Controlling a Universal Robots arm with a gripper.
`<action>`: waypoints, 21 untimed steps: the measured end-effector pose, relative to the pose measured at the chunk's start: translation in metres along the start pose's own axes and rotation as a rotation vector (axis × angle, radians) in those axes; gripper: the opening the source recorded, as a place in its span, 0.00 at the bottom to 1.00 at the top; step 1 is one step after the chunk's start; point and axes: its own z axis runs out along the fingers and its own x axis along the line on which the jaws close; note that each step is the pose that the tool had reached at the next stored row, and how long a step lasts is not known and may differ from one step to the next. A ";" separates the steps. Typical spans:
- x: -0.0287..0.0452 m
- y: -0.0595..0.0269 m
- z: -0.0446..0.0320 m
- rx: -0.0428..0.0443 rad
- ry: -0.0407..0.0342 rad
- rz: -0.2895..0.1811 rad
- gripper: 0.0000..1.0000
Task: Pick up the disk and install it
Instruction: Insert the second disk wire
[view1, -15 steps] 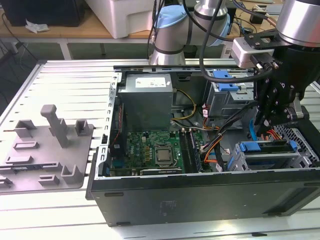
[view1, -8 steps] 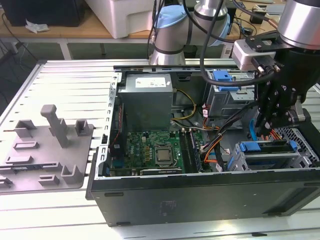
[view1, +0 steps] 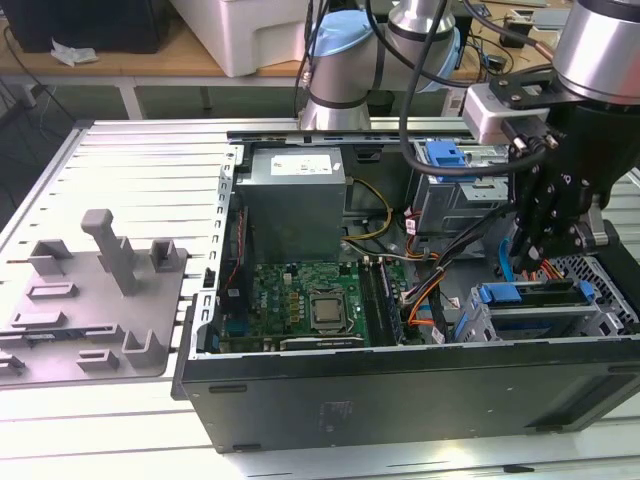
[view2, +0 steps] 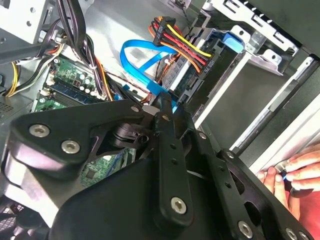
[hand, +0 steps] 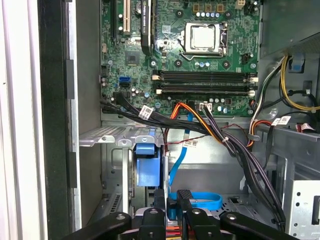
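Hovering gripper (view1: 530, 262) above disk (view1: 535, 295) in cage; no legible writing

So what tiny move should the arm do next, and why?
Probably a slow, small drop straight down toward the disk. The gripper hangs just above it, and the disk lies in the cage near the case's front edge. A blue cable loops right beside the gripper, so going gently seems wise to avoid snagging it.
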 end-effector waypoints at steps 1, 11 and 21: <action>0.0000 0.0000 0.0003 0.0001 -0.0006 0.000 0.24; 0.0039 0.0004 0.0008 0.0012 -0.0027 0.000 0.16; 0.0056 0.0003 0.0008 0.0012 -0.0027 0.000 0.16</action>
